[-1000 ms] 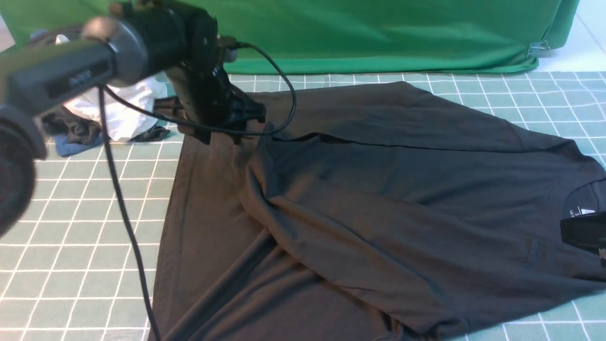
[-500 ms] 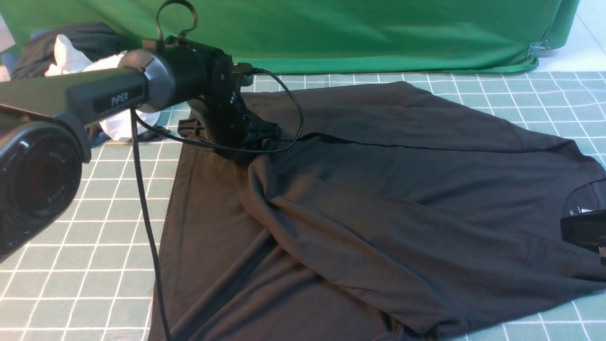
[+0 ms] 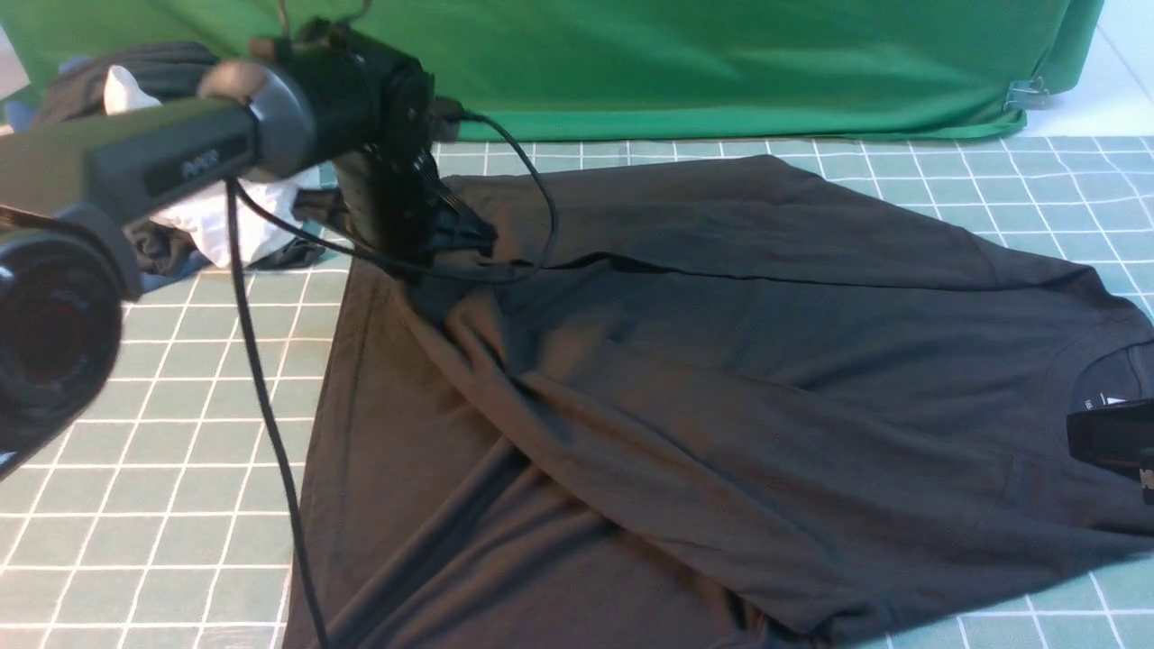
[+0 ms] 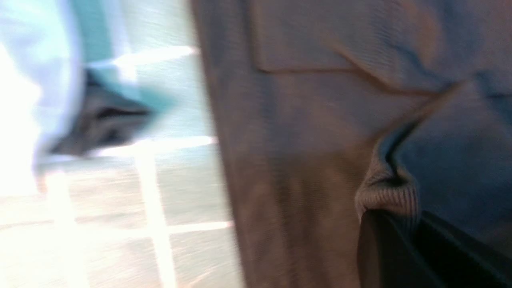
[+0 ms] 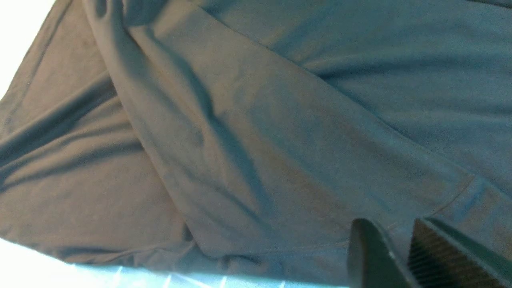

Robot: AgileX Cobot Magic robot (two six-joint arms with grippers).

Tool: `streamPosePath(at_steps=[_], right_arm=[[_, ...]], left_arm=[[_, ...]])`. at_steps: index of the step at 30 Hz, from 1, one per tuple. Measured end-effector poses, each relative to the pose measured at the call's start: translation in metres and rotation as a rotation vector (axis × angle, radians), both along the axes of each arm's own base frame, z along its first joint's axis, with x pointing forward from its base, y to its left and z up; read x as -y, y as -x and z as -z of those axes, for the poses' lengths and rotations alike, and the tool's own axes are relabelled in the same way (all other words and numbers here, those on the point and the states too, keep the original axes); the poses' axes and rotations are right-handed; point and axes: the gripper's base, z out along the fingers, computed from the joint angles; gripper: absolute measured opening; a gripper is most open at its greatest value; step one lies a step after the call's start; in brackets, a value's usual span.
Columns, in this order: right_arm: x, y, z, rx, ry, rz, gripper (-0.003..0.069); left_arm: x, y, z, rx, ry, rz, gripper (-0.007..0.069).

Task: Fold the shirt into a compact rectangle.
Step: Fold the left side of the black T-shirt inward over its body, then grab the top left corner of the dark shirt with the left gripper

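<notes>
On the checked mat (image 3: 180, 379), the shirt (image 3: 721, 379) lies lengthwise left to right, collar (image 3: 1104, 361) rightward.
Its ribbed cuff (image 4: 388, 192) sits pinched in the left claw (image 4: 414, 226); the right claw (image 5: 394, 236), can't tell.

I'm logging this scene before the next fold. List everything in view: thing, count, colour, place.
shirt: one, black, spread across the mat, one sleeve lying over the body
mat: one, pale green with a white grid, under the shirt
backdrop cloth: one, green, along the far edge
binder clip: one, silver, on the backdrop's far right end
white garment: one, white, far left, in the heap
heap of clothes: one, dark and blue, far left
cable: one, black, hanging from the left arm
left arm: one, black and grey, reaching in from the left
left gripper: one, black, shut on the shirt's ribbed cuff
right gripper: one, black, above the shirt near its collar; grip unclear
</notes>
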Motion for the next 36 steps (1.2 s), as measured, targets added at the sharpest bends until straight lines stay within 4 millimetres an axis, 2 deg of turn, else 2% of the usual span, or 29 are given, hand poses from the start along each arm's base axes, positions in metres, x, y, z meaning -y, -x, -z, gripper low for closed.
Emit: streamPosePath(at_steps=[4, 9, 16, 18, 23, 24, 25, 28, 31, 34, 35, 36], right_arm=[[0.000, 0.000, 0.000, 0.002, 0.000, 0.001, 0.0146], [0.000, 0.000, 0.000, 0.004, 0.000, 0.003, 0.0146], [0.000, 0.000, 0.000, 0.004, 0.000, 0.003, 0.0146], [0.000, 0.000, 0.000, 0.004, 0.000, 0.003, 0.0146], [0.000, 0.000, 0.000, 0.004, 0.000, 0.003, 0.0146], [0.000, 0.000, 0.000, 0.004, 0.000, 0.003, 0.0146], [0.000, 0.000, 0.000, 0.004, 0.000, 0.003, 0.0149], [0.000, 0.000, 0.000, 0.004, 0.000, 0.003, 0.0150], [0.000, 0.000, 0.000, 0.001, 0.000, 0.001, 0.0152], [-0.001, 0.003, 0.002, -0.030, -0.002, -0.020, 0.0146], [-0.002, 0.004, 0.001, -0.049, -0.004, -0.036, 0.0138], [-0.002, 0.005, 0.001, -0.055, -0.005, -0.039, 0.0134]], left_arm=[[-0.008, 0.003, -0.010, 0.007, -0.032, -0.043, 0.0020], [-0.018, 0.004, -0.009, -0.026, -0.018, -0.105, 0.0020], [-0.019, 0.012, -0.006, -0.120, -0.016, -0.144, 0.0057], [-0.020, 0.013, -0.006, -0.132, -0.027, -0.146, 0.0106], [-0.026, 0.015, -0.008, -0.142, -0.100, -0.140, 0.0315], [-0.026, 0.015, -0.009, -0.140, -0.101, -0.140, 0.0323], [-0.029, 0.018, -0.011, -0.163, -0.135, -0.145, 0.0393], [-0.032, 0.023, -0.019, -0.180, -0.162, -0.153, 0.0454], [-0.030, 0.029, -0.031, -0.179, -0.117, -0.143, 0.0454], [-0.026, 0.052, -0.044, -0.205, -0.019, -0.143, 0.0363], [-0.023, 0.063, -0.045, -0.229, 0.012, -0.139, 0.0310], [-0.023, 0.067, -0.045, -0.235, 0.015, -0.138, 0.0291]])
